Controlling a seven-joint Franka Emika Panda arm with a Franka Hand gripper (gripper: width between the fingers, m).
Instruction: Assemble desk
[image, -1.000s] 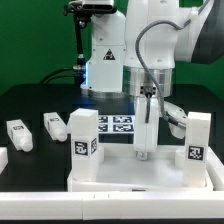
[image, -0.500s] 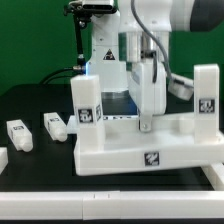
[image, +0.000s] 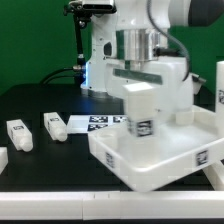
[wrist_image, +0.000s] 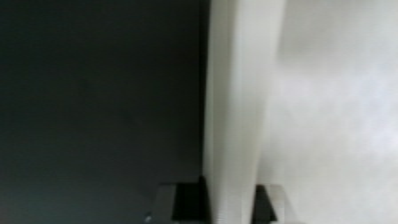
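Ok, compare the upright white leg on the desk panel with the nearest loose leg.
The upright blocky white leg stands on the white plastic desk panel; the loose white leg lies on the black table. The upright leg looks bigger in frame than the loose one. Both carry tags.

Exterior view's right: desk (image: 158, 168); left: loose legs (image: 54, 125); marker board (image: 101, 122) behind, between.

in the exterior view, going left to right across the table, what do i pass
loose leg → second loose leg → marker board → desk panel
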